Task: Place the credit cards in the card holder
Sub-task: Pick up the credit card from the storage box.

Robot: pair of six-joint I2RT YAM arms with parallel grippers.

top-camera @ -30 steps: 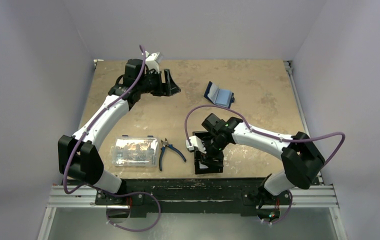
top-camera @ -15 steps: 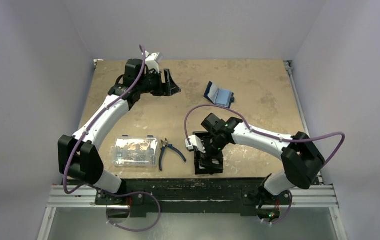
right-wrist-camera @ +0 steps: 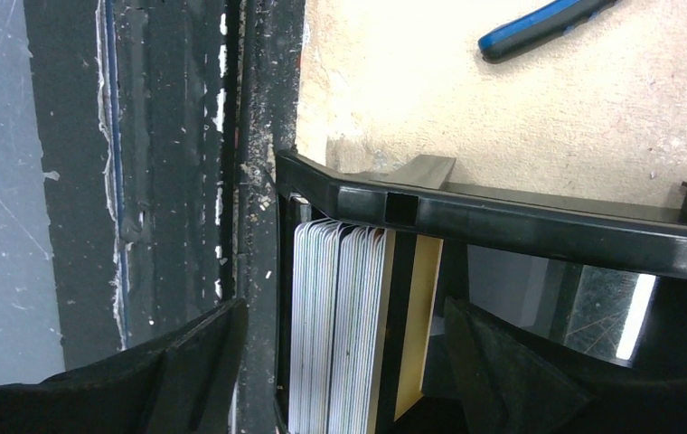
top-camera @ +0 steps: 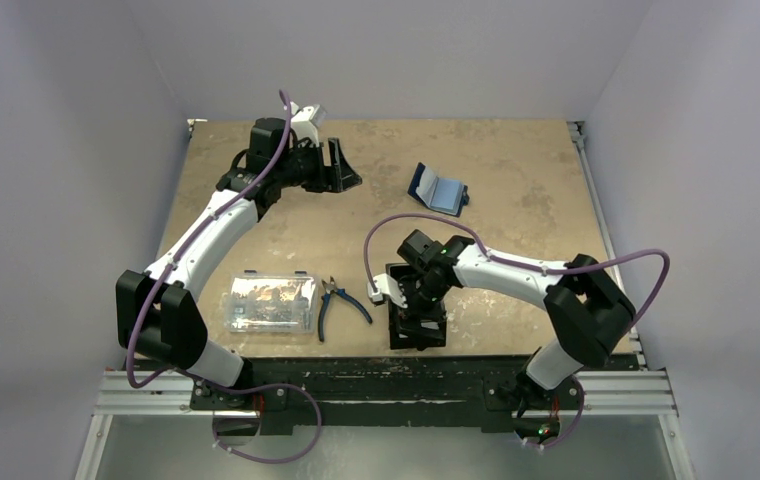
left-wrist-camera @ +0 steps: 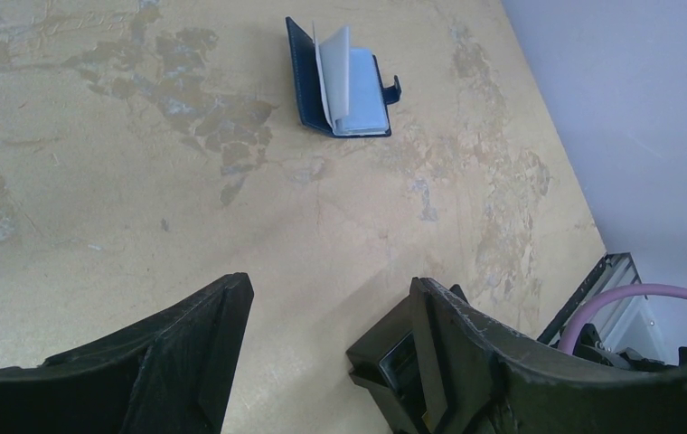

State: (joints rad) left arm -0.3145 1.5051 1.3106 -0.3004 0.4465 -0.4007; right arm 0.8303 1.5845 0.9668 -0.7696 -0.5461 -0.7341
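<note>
**A:** How far along is this?

**B:** Barely begun, by my judgement. The credit cards stand on edge as a packed stack inside the black tray, pale ones together and an orange-yellow card at one end. None sits in a tool.

**A:** Where is the right tool?

**B:** The right tool hangs right over that stack. Its fingers are spread wide, one to each side of the cards, and pinch nothing. The blue-handled pliers lie off to its side on the surface, with a clear plastic box beyond them.

**A:** And the card holder?

**B:** The card holder lies open, well apart from the right tool, farther out on the surface. A pale inner leaf stands up from its navy cover. Whether any card already sits in a slot, I cannot tell.

**A:** Is the left tool helping?

**B:** Not yet. The left tool is also spread and empty. The holder lies ahead of it, well apart, with bare surface between.

**A:** So what is left?

**B:** Nearly all of it, I think: close on a card, lift it clear of the tray, carry it across to the holder and slide it into a slot, then repeat for the rest. The stack is tight, so separating one thin card looks like the fiddly part.
</note>
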